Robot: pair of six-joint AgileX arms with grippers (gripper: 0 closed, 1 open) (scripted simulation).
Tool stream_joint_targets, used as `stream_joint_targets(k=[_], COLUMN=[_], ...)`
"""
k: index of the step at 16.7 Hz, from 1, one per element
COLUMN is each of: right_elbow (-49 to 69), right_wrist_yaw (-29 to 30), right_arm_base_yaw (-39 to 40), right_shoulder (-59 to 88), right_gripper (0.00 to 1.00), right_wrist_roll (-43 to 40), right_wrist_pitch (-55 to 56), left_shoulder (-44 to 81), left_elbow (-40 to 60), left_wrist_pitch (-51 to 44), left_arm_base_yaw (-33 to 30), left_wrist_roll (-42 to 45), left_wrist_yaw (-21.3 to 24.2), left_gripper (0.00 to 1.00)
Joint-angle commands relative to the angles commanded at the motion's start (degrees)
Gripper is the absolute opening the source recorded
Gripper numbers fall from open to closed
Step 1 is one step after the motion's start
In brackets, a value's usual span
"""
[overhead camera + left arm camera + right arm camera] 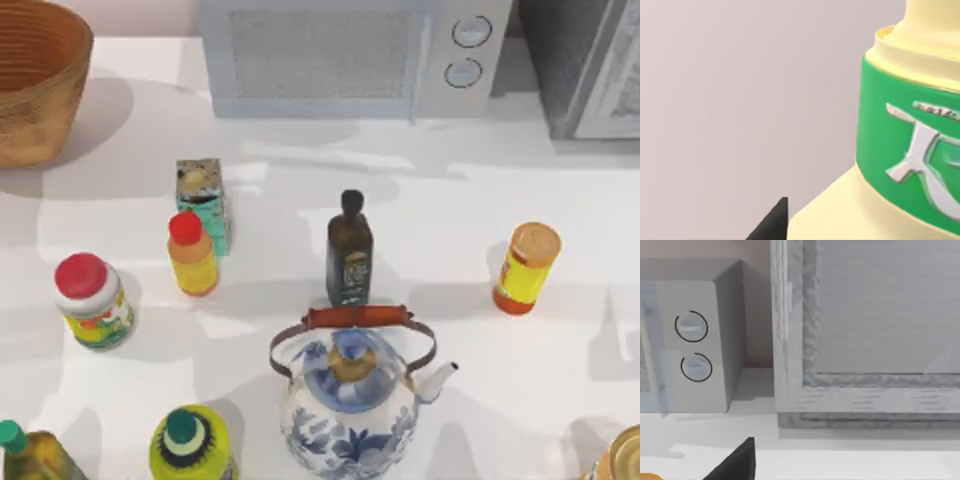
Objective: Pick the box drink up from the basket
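A white table (480, 190) holds a microwave (340, 55) at the back and the basket (35, 75) at the back left. The box drink (203, 200) stands on the table, outside the basket, beside a red-capped bottle (191, 254). Whether either gripper is open or closed cannot be told

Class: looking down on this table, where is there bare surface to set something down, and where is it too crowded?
Free: the patch between the dark bottle and orange jar, and the strip between basket and box drink. Crowded: the near edge around the teapot and the left-side bottles.
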Motion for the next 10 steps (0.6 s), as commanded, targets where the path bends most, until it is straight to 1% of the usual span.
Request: stream_joint_targets(k=[4, 10], right_elbow=[0.0, 0.0], right_wrist_yaw=[0.0, 0.0], right_arm_base_yaw=[0.0, 0.0], right_shoulder=[0.0, 0.0], right_gripper=[1.00, 1.00], right_wrist_roll=[0.0, 0.0], right_wrist_pitch=[0.0, 0.0], left_shoulder=[-17.0, -55.1], left_elbow=[-12.0, -36.3], left_wrist_pitch=[-4.4, -13.0], left_arm_base_yaw=[-1.8, -5.6], left_wrist_roll=[0.0, 0.1], left_wrist_yaw=[-2.2, -6.4], left_gripper=[0.00, 0.00])
